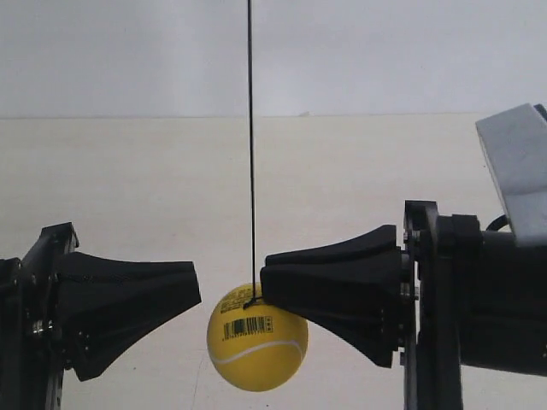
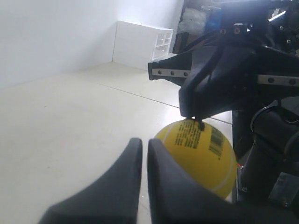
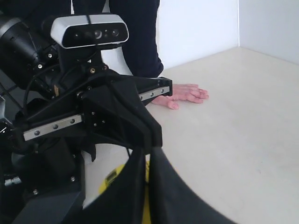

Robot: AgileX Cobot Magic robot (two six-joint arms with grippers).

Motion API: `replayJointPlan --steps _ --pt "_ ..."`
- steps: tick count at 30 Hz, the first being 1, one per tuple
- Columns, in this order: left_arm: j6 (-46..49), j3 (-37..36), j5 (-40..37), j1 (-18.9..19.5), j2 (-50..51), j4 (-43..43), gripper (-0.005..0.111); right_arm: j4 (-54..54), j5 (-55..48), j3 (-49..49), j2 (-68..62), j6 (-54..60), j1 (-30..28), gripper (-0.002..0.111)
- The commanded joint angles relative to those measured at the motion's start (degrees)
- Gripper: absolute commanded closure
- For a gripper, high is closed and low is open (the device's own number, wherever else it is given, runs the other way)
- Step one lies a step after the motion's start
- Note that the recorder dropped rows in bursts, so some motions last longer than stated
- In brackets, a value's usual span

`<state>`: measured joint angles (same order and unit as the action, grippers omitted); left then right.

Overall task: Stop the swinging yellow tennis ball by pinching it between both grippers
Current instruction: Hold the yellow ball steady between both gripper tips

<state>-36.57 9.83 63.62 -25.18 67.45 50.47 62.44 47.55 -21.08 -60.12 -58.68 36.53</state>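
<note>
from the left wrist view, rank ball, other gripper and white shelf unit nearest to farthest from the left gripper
1. Ball: just ahead of the left gripper.
2. Right gripper: beyond the ball, its tip where the string joins the ball.
3. White shelf unit: far back, against the wall.

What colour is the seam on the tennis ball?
White, on the yellow tennis ball; clearest in exterior view.
</note>
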Motion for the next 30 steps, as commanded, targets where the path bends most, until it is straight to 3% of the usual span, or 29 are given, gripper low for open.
replayJointPlan --steps 1,18,30 --pt "0.24 0.19 0.79 -0.24 -0.04 2.13 0.102 2.08 0.03 -0.24 0.02 -1.13 0.06 0.108" --pt "-3.15 0.08 -2.55 -0.24 -0.04 12.16 0.102 18.99 -3.94 -0.24 0.02 -13.45 0.06 0.108" --pt "-4.04 0.08 -3.33 -0.24 -0.04 14.91 0.102 20.98 -3.00 -0.24 0.02 -15.48 0.06 0.108"
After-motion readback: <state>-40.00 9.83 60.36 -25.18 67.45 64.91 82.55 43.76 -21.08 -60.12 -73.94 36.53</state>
